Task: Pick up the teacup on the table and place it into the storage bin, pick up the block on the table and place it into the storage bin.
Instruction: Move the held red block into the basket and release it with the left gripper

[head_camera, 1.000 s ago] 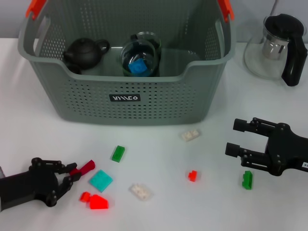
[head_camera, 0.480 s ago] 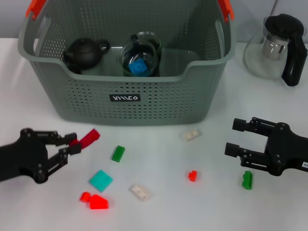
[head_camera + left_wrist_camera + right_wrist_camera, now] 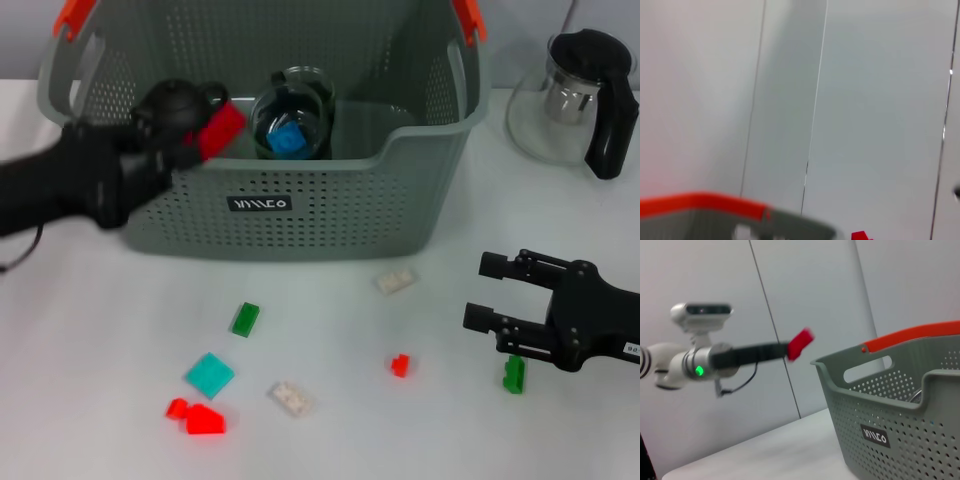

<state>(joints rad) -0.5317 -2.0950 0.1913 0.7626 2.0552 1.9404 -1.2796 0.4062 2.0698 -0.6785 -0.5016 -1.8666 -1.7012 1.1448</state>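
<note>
Now my left end effector (image 3: 185, 148) is raised at the bin's (image 3: 330, 210) front-left rim, clamped on a red block (image 3: 219, 129) that sticks out over the rim, above the bin's inside. From the right wrist view the same block (image 3: 800, 344) shows at the tip of the left arm, in the air beside the bin (image 3: 900, 410), apart from its wall. Inside the bin: a dark teapot (image 3: 178, 106) toward the left, and a glass cup (image 3: 292, 118) with a blue piece (image 3: 290, 139) in it near the middle. My right end effector (image 3: 480, 292) hangs low over the desk (image 3: 90, 330) at the right, fingers spread wide, holding nothing; a green block (image 3: 514, 374) lies just beside it. Loose on the desk before the bin: another green block (image 3: 245, 319), a teal tile (image 3: 209, 375), two red pieces (image 3: 197, 415) touching each other, a small red block (image 3: 400, 365), two pale blocks (image 3: 293, 398) well apart. A glass pot with a black handle (image 3: 575, 95) stands to the bin's right.
</note>
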